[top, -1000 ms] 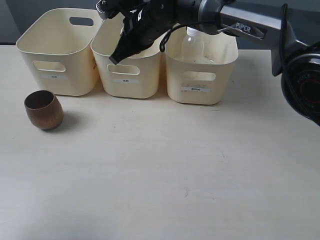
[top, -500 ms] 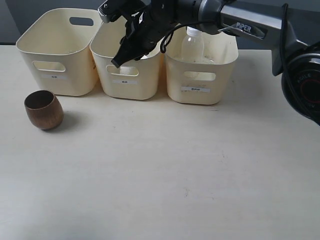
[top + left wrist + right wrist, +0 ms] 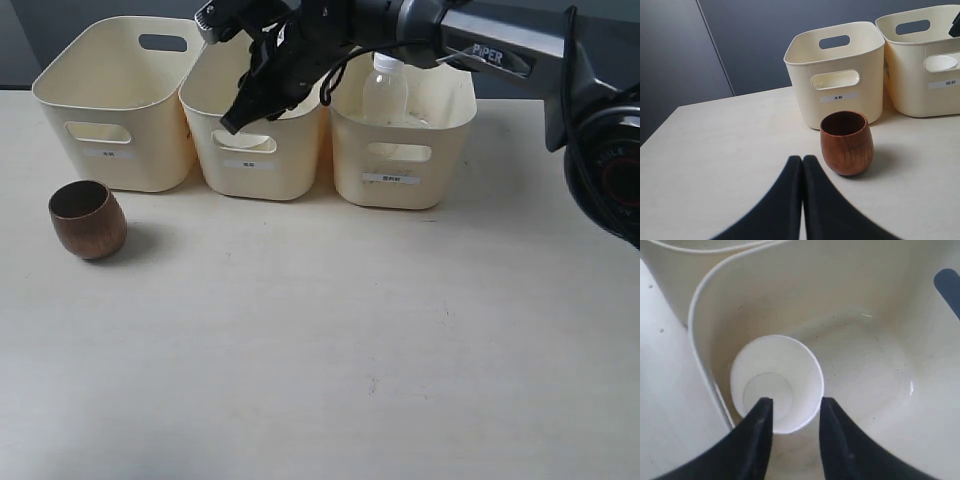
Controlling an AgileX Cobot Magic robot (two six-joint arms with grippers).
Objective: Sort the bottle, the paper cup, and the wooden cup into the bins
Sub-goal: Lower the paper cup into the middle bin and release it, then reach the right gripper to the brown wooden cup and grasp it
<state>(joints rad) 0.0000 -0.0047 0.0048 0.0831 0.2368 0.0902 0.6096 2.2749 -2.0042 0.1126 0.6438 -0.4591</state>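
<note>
The white paper cup (image 3: 790, 365) stands upright on the floor of the middle bin (image 3: 250, 172), close to its wall. My right gripper (image 3: 794, 402) hangs open over it, one finger above the cup's mouth and the other just outside its rim. In the exterior view that gripper (image 3: 232, 122) dips into the middle bin from the right. The clear bottle (image 3: 385, 92) stands in the right bin (image 3: 400, 160). The brown wooden cup (image 3: 88, 220) sits upright on the table before the left bin (image 3: 110, 110). My left gripper (image 3: 802, 160) is shut and empty, a short way from the wooden cup (image 3: 846, 142).
The three cream bins stand side by side along the back of the table (image 3: 330, 340). The right arm (image 3: 480, 45) stretches across above the right and middle bins. A dark wall (image 3: 740, 40) rises behind the table's far edge.
The right gripper has dipped slightly inside the middle bin since a second ago. The middle bin has shifted slightly, but the wooden cup, bottle and other bins have not moved.
</note>
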